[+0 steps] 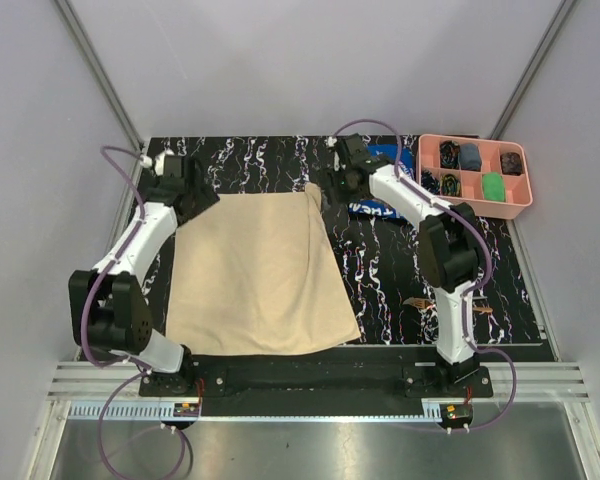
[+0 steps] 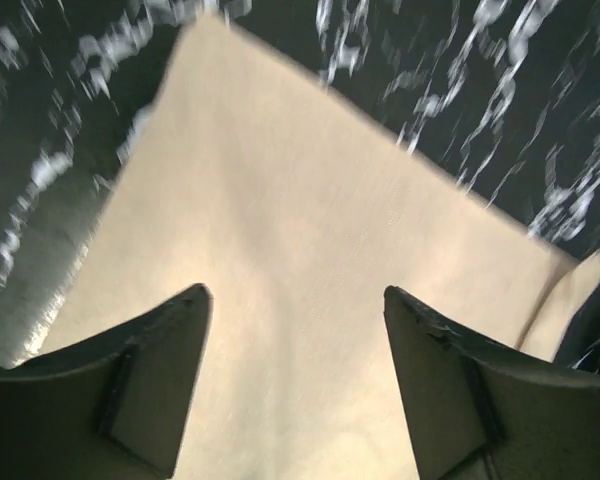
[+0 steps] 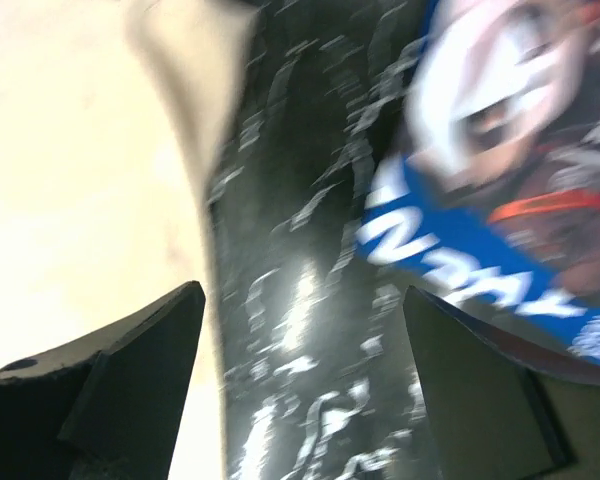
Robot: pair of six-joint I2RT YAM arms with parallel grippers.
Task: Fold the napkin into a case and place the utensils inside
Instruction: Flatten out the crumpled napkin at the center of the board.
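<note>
Gaping wide, left tool (image 2: 295,292) over the napkin (image 1: 255,275), right tool (image 3: 302,292) just beside its far corner.

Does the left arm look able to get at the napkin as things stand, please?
Probably yes: the left gripper hangs open well above the napkin, near its far left corner, and nothing shows between it and the cloth.

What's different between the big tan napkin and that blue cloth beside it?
The napkin is plain beige; the blue cloth is printed with cartoon figures and white lettering. The napkin lies spread out in full view mid-table; the blue cloth shows only in part, off the napkin's far right corner. Both lie on the black marbled table.
</note>
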